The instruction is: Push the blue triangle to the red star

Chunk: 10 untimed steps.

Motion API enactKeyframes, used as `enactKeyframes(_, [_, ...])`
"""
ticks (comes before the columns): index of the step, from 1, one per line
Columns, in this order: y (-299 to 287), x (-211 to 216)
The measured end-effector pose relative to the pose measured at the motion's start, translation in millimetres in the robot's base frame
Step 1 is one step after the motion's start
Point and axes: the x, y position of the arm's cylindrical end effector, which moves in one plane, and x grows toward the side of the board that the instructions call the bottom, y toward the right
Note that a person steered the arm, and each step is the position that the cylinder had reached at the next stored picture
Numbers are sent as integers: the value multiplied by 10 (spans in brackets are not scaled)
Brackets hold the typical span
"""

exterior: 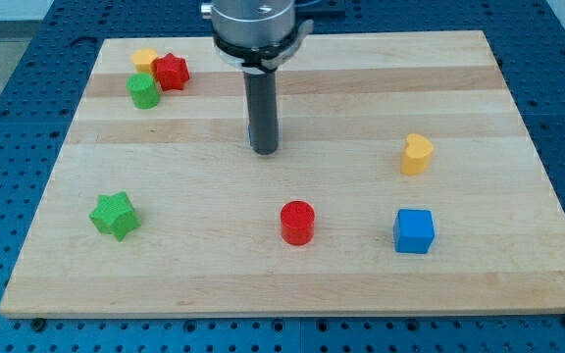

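Wooden table [518,98], pale planks, on a blue perforated base [8,118].

- Yellow heart [417,155]: toward the view's right of the tool [264,152], about level with its end, well apart.
- Blue cube [414,230]: toward the view's lower right of the tool, just below the heart, not touching it.
- Red cylinder [297,223]: upright, below the tool, slightly right.
- Green star [115,215]: lower left of the tool, well apart.
- Green cylinder [143,91]: upper left of the tool.
- Yellow block [145,59]: just above the green cylinder; shape unclear, contact uncertain.
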Motion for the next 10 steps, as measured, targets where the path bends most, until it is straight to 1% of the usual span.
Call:
enactKeyframes(2, [-126,-678])
enactKeyframes(3, [-238,-764])
enactKeyframes(4, [-52,-483])
enactKeyframes(5, [96,-811])
enactKeyframes(6, [96,-1249])
enactKeyframes(7, [52,-1440])
enactKeyframes(8, [-93,-1440])
enactKeyframes(10, [-584,-1440])
